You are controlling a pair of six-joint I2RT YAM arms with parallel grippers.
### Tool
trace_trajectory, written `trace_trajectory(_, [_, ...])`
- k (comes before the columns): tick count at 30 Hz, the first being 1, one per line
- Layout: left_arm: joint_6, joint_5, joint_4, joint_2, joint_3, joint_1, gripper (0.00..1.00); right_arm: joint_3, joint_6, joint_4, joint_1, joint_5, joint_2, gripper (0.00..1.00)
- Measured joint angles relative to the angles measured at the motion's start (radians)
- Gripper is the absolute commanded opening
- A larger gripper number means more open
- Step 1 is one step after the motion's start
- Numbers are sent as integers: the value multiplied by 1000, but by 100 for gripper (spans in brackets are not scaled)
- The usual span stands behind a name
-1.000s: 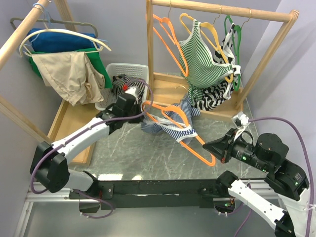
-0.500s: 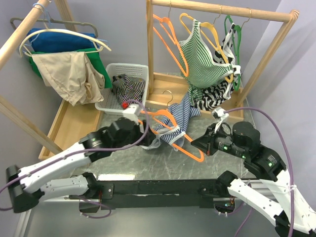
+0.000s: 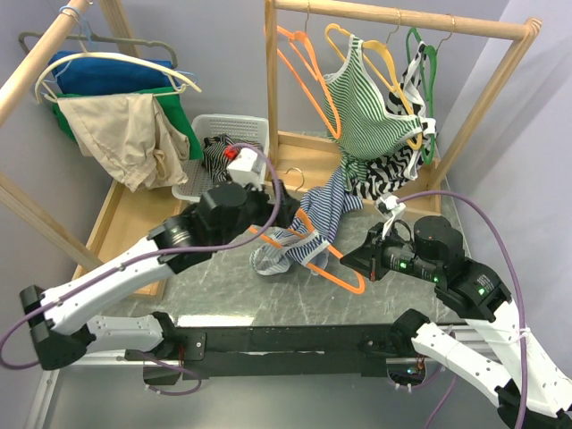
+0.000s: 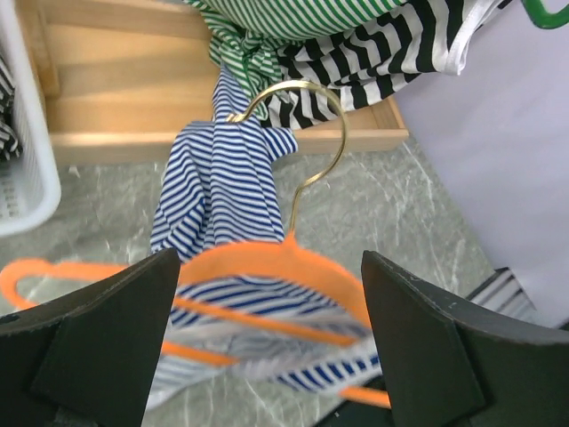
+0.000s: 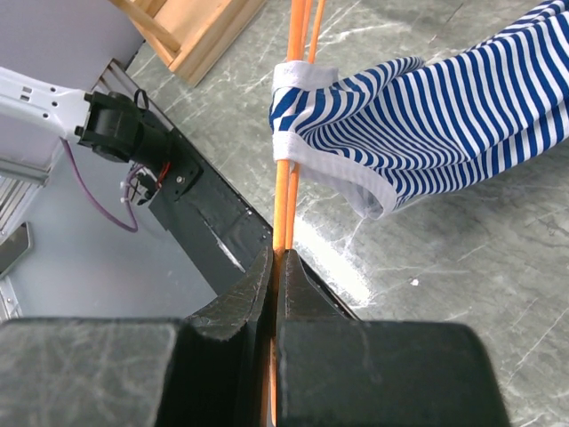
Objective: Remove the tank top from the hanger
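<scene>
A blue-and-white striped tank top [image 3: 315,213] hangs bunched on an orange hanger [image 3: 335,271] with a gold hook [image 4: 331,107], tilted low over the marble table. My right gripper [image 3: 351,264] is shut on the hanger's lower end; in the right wrist view its jaws [image 5: 277,258] pinch the two orange bars [image 5: 290,133], with the tank top's hem [image 5: 427,133] wrapped round them further up. My left gripper [image 3: 279,214] stands open. In the left wrist view its fingers [image 4: 268,267] straddle the hanger's shoulder and the tank top [image 4: 222,178] without touching either.
A wooden rack [image 3: 402,18] at the back carries a green striped top [image 3: 366,107], a black-and-white one [image 3: 384,174] and spare orange hangers [image 3: 308,71]. A white basket [image 3: 201,165] of clothes sits at back left. Folded garments [image 3: 125,125] drape over the left rail.
My left gripper has opened, letting go of the hanger and tank top. The right gripper has carried the hanger's end leftward and inward, and the left arm has swung round.
</scene>
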Motion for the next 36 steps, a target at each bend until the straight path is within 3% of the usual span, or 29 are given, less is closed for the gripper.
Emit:
trace_trajectory(9, [72, 18, 63, 115, 33, 0, 80, 0, 0, 0, 0, -12, -3, 0])
trace_trajectory(12, [79, 18, 79, 121, 33, 0, 72, 0, 0, 0, 0, -15, -7, 0])
trace_trajectory(21, [97, 18, 128, 156, 54, 0, 31, 0, -1, -1, 0, -16, -11, 0])
trace_trajectory(25, [98, 23, 133, 180, 60, 0, 5, 0, -1, -1, 0, -15, -15, 0])
trace_trajectory(30, [110, 31, 130, 187, 60, -1, 1, 0, 0, -3, 0, -13, -20, 0])
trace_trajectory(33, [114, 30, 130, 187, 60, -2, 1, 0, 4, -4, 0, -3, -20, 17])
trace_trajectory(34, [115, 28, 130, 187, 60, -2, 1, 0, 9, -4, 0, 6, -20, 34])
trace_trajectory(36, [115, 19, 129, 187, 60, -2, 1, 4, 25, -4, 0, 28, -19, 43])
